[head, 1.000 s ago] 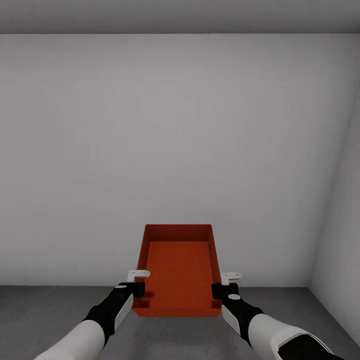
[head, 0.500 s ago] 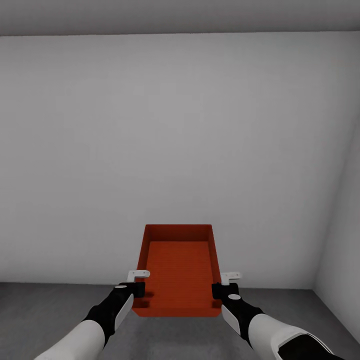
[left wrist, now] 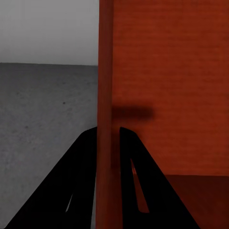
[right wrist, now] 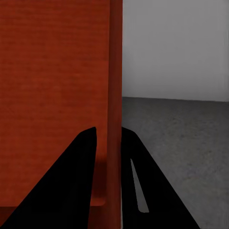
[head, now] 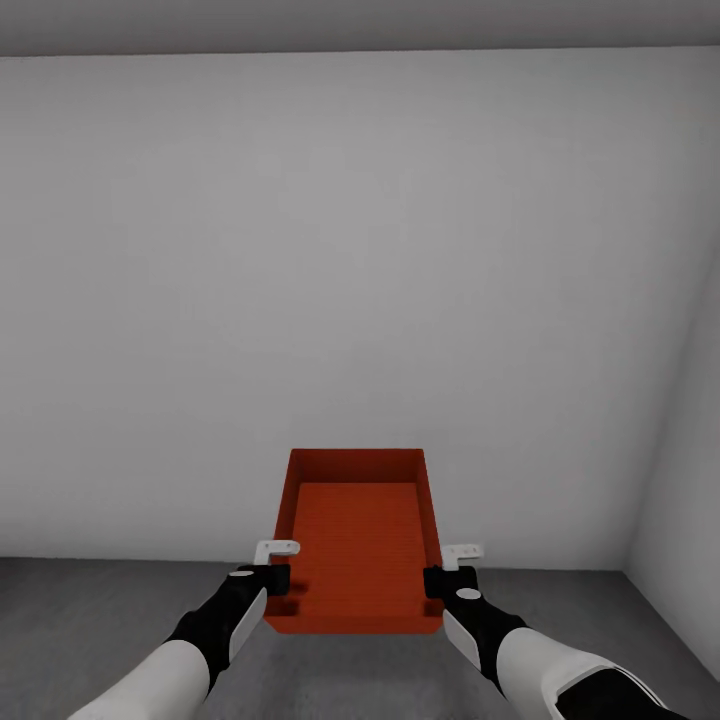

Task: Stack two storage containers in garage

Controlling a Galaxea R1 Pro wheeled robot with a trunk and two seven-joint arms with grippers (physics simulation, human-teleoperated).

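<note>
I hold one orange-red open-topped storage container (head: 358, 545) in the air in front of me, over the dark grey concrete floor (head: 90, 620) of the garage. My left gripper (head: 279, 580) is shut on its left wall, with one black finger (left wrist: 83, 181) on each side of that wall (left wrist: 105, 95). On the opposite side, my right gripper (head: 435, 582) is shut on the right wall (right wrist: 114, 95) in the same way, one finger (right wrist: 76, 181) inside the box. The container is empty.
A plain white-grey wall (head: 350, 300) stands straight ahead, meeting a side wall (head: 690, 450) in a corner at the right. Bare speckled concrete (right wrist: 181, 138) stretches from me to the walls.
The whole picture has shifted a little: the wall's foot and the ceiling line sit slightly higher and the right corner has slid, so the camera moved. Container and grippers keep their places relative to me.
</note>
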